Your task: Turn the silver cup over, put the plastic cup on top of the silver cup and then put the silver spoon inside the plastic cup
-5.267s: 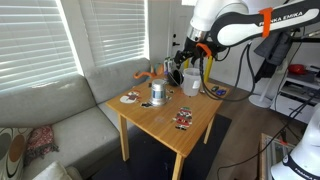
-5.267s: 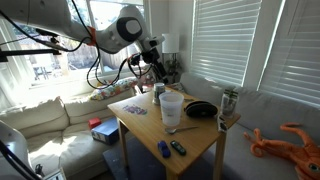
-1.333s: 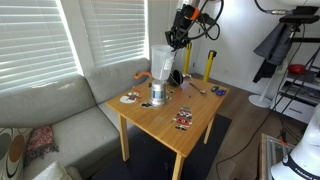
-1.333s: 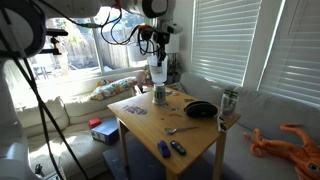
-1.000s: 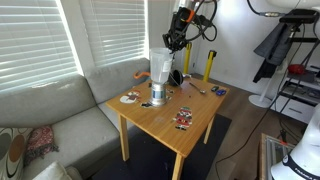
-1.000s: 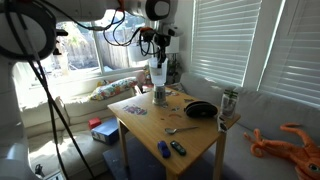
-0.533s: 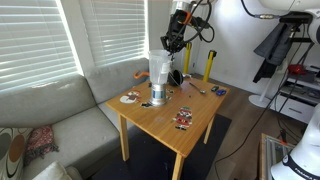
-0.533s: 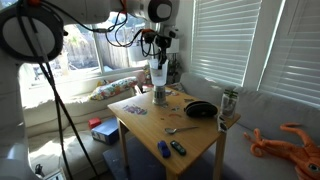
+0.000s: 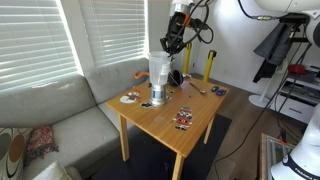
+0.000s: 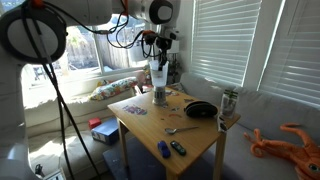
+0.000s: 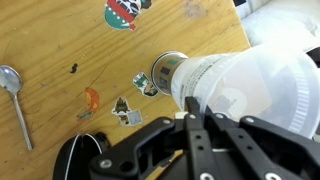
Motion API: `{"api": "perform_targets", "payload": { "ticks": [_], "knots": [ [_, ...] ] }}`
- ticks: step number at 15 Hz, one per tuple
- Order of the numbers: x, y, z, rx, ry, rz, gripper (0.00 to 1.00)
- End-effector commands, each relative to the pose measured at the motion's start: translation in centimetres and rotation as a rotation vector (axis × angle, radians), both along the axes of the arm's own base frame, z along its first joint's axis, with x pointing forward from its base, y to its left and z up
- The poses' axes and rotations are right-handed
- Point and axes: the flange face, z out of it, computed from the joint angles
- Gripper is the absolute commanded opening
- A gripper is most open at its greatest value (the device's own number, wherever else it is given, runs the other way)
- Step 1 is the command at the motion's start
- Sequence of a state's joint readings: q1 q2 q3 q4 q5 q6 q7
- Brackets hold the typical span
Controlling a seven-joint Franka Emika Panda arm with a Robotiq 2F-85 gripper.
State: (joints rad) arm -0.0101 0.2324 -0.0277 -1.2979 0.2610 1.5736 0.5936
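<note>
The fingers pinch the plastic cup by its rim, upright directly above the silver cup

one plastic cup, one silver cup, one silver spoon

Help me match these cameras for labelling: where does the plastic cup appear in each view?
In an exterior view: plastic cup at centre, just above mid-height.
In an exterior view: plastic cup at centre, just above mid-height.
Wrist view: plastic cup fills the right side, very close.
Shared landmark: the silver cup directly beneath it, seen in all three views.
</note>
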Motion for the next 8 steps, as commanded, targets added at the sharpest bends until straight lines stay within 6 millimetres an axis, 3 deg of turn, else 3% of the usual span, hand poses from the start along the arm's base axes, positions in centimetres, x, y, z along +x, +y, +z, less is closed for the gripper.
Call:
{"api": "perform_targets", "payload": {
  "ticks": [1,8],
  "knots": [
    [0.3,0.0,0.5,-0.015,0.009,-0.014,0.31],
    [-0.1,-0.4,2.1,-0.024,-0.045,-0.017,0.77]
  ]
}}
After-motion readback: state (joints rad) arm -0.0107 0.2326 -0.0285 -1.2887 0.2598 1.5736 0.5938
